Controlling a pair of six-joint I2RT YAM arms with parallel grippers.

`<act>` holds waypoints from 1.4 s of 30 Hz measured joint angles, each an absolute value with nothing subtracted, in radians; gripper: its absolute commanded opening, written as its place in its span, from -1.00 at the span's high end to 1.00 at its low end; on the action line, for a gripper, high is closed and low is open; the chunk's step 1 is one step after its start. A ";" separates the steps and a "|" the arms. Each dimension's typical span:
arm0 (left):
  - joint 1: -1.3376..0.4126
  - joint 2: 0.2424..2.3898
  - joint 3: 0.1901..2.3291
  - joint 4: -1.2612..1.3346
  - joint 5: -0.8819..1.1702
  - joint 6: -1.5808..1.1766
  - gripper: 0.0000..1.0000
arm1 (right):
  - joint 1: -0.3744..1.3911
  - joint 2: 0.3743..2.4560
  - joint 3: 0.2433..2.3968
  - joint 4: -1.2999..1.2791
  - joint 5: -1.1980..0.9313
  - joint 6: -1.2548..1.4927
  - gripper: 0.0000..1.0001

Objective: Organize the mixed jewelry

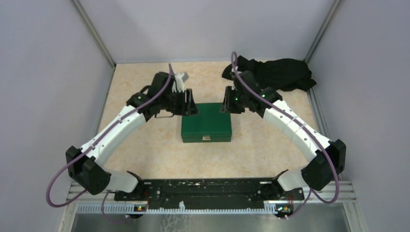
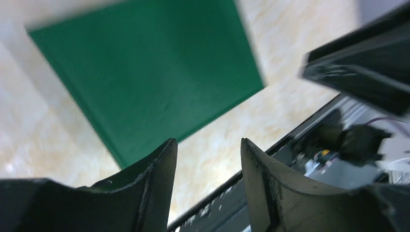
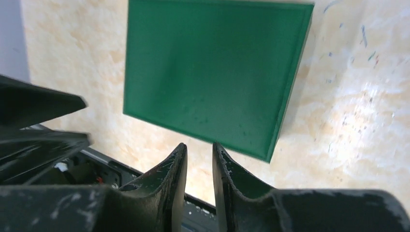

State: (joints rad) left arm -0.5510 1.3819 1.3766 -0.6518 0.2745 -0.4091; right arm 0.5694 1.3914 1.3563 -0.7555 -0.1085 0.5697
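Observation:
A closed green box (image 1: pixel 207 123) lies on the tabletop, its small metal latch (image 1: pixel 206 138) on the near side. The jewelry and the wooden tray are out of view. My left gripper (image 1: pixel 189 101) hovers over the box's far left corner; in the left wrist view (image 2: pixel 208 142) its jaws stand apart and empty, with the box lid (image 2: pixel 145 72) below. My right gripper (image 1: pixel 226 100) hovers over the far right corner; in the right wrist view (image 3: pixel 199 146) its jaws show a narrow gap with nothing in it, above the lid (image 3: pixel 212 72).
A black cloth (image 1: pixel 280 72) lies crumpled at the back right corner. Grey walls close in the table on three sides. The black base rail (image 1: pixel 208 188) runs along the near edge.

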 measured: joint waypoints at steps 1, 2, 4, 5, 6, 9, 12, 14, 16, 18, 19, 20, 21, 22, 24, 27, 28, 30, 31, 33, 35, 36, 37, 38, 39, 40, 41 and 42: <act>-0.573 1.375 1.311 -0.650 0.254 -0.421 -0.12 | 0.598 1.392 1.348 -0.760 -0.080 0.574 0.53; -0.585 1.372 1.261 -0.651 0.240 -0.434 -0.11 | 0.622 1.394 1.338 -0.764 -0.059 0.580 0.54; -0.607 1.372 1.169 -0.645 0.212 -0.455 -0.12 | 0.664 1.399 1.299 -0.762 -0.021 0.598 0.55; -0.616 1.372 1.124 -0.638 0.197 -0.470 -0.12 | 0.677 1.401 1.269 -0.749 -0.010 0.607 0.55; -0.622 1.372 1.093 -0.630 0.189 -0.478 -0.12 | 0.689 1.404 1.228 -0.730 0.001 0.618 0.55; -0.635 1.376 0.978 -0.545 0.171 -0.502 -0.08 | 0.701 1.434 1.062 -0.646 0.020 0.652 0.59; -0.632 1.370 0.921 -0.456 0.167 -0.523 -0.08 | 0.693 1.443 0.999 -0.534 0.038 0.684 0.59; -0.633 1.374 0.928 -0.447 0.163 -0.527 -0.15 | 0.693 1.434 1.002 -0.524 0.051 0.694 0.48; -0.640 1.375 0.962 -0.487 0.147 -0.524 -0.24 | 0.699 1.429 1.015 -0.542 0.068 0.691 0.25; -0.646 1.374 1.014 -0.558 0.097 -0.508 -0.32 | 0.703 1.424 1.054 -0.612 0.110 0.673 -0.05; -0.649 1.372 1.069 -0.605 0.063 -0.495 -0.39 | 0.702 1.422 1.093 -0.657 0.135 0.659 -0.21; -0.650 1.369 1.134 -0.634 0.027 -0.480 -0.64 | 0.699 1.422 1.144 -0.698 0.160 0.645 -0.32; -0.649 1.363 1.188 -0.646 -0.001 -0.469 -0.80 | 0.696 1.422 1.200 -0.726 0.181 0.632 -0.45; -0.648 1.357 1.263 -0.662 -0.039 -0.455 -0.87 | 0.688 1.423 1.281 -0.760 0.207 0.610 -0.58; -0.645 1.345 1.409 -0.667 -0.101 -0.423 -0.97 | 0.673 1.427 1.453 -0.802 0.256 0.572 -0.78; -0.644 1.327 1.572 -0.669 -0.165 -0.380 -0.97 | 0.652 1.431 1.704 -0.820 0.362 0.514 -0.93; -0.644 1.322 1.621 -0.670 -0.185 -0.365 -0.97 | 0.649 1.431 1.771 -0.830 0.402 0.495 -0.93; -0.644 1.314 1.680 -0.671 -0.209 -0.337 -0.97 | 0.645 1.431 1.863 -0.851 0.469 0.462 -0.93; -0.644 1.310 1.702 -0.671 -0.220 -0.320 -0.98 | 0.645 1.431 1.906 -0.864 0.507 0.442 -0.93; -0.644 1.300 1.729 -0.671 -0.239 -0.292 -0.97 | 0.645 1.425 1.951 -0.874 0.576 0.405 -0.93; -0.644 1.284 1.736 -0.664 -0.266 -0.263 -0.97 | 0.645 1.405 1.954 -0.883 0.636 0.373 -0.93; -0.644 1.271 1.733 -0.653 -0.282 -0.247 -0.97 | 0.645 1.391 1.944 -0.882 0.664 0.360 -0.93; -0.644 1.254 1.723 -0.635 -0.299 -0.233 -0.97 | 0.645 1.373 1.928 -0.880 0.689 0.352 -0.94; -0.644 1.227 1.695 -0.600 -0.318 -0.221 -0.97 | 0.645 1.343 1.890 -0.865 0.714 0.345 -0.96; -0.644 1.186 1.651 -0.561 -0.340 -0.209 -0.97 | 0.645 1.306 1.848 -0.858 0.734 0.340 -0.97; -0.644 1.142 1.599 -0.524 -0.361 -0.203 -0.97 | 0.645 1.272 1.808 -0.847 0.746 0.340 -0.97; -0.644 1.102 1.556 -0.498 -0.377 -0.199 -0.97 | 0.645 1.237 1.767 -0.836 0.757 0.340 -0.97; -0.644 1.066 1.515 -0.470 -0.392 -0.197 -0.97 | 0.645 1.197 1.724 -0.825 0.767 0.340 -0.97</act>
